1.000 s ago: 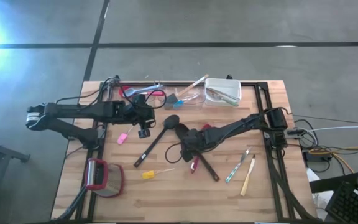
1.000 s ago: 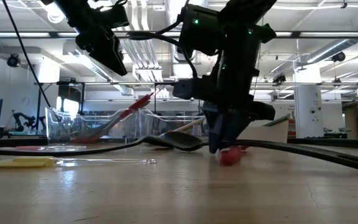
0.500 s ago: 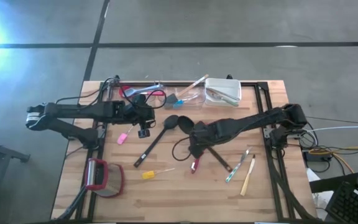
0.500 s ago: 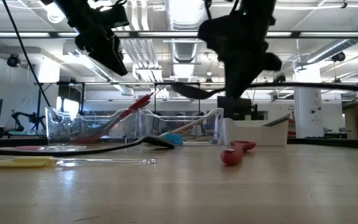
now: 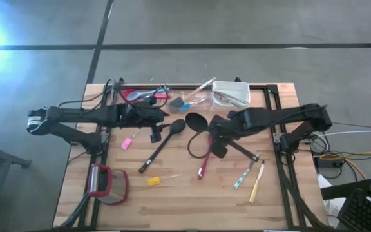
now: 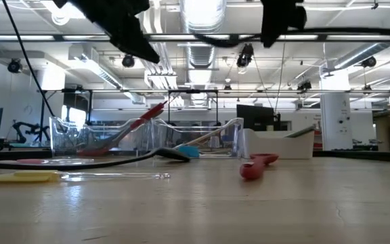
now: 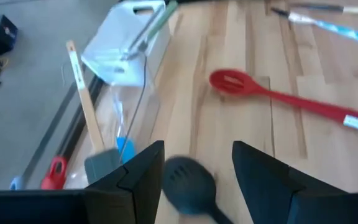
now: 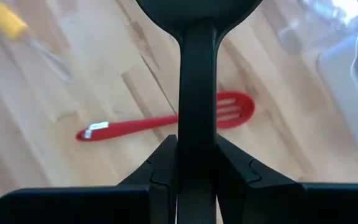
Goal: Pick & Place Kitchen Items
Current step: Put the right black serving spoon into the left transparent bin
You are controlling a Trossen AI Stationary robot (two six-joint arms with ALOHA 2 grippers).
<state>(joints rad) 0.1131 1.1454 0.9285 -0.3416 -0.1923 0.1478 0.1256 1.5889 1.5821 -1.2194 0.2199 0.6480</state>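
Wooden table with both arms above scattered utensils, one black spoon held aloft.

Right gripper hangs over the table's middle, fingers clenched on a black spoon whose bowl points toward the clear tub and white tub at the far edge. Left gripper hovers just left of the table's middle with fingers spread apart, grasping nothing, above a second black spoon lying flat. A red slotted spoon rests below the right gripper, a yellow piece nearer the front, a pink piece to the left.
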